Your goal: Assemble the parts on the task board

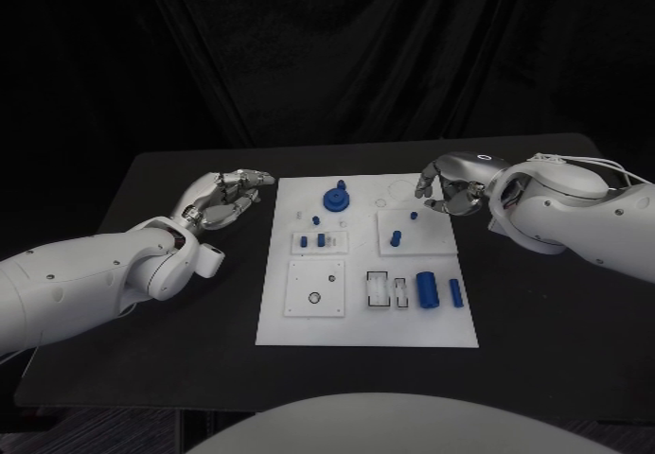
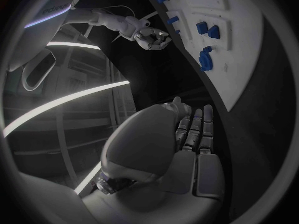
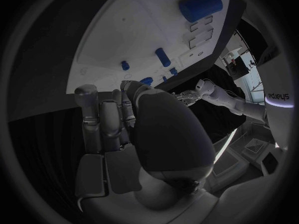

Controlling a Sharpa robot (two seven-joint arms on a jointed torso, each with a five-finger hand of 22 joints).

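Clearly nothing is in hand yet: the blue parts sit spread across the white task board [image 1: 366, 322], likely laid out so each can be reached from one side or the other. Just ahead of the right hand [image 1: 448, 189], which hovers at the board's far right corner, lie a small blue peg [image 1: 415, 215] and, a little farther inward, a blue knob [image 1: 337, 198]; a blue cylinder [image 1: 426, 288] rests well back toward that arm's elbow side. Its fingers curl inward and seem to hold nothing, though what lies under the palm I cannot tell. The left hand [image 1: 221, 200] waits beside the board's far left edge, off the plate, palm turned sideways and fingers loosely bent together, holding nothing.
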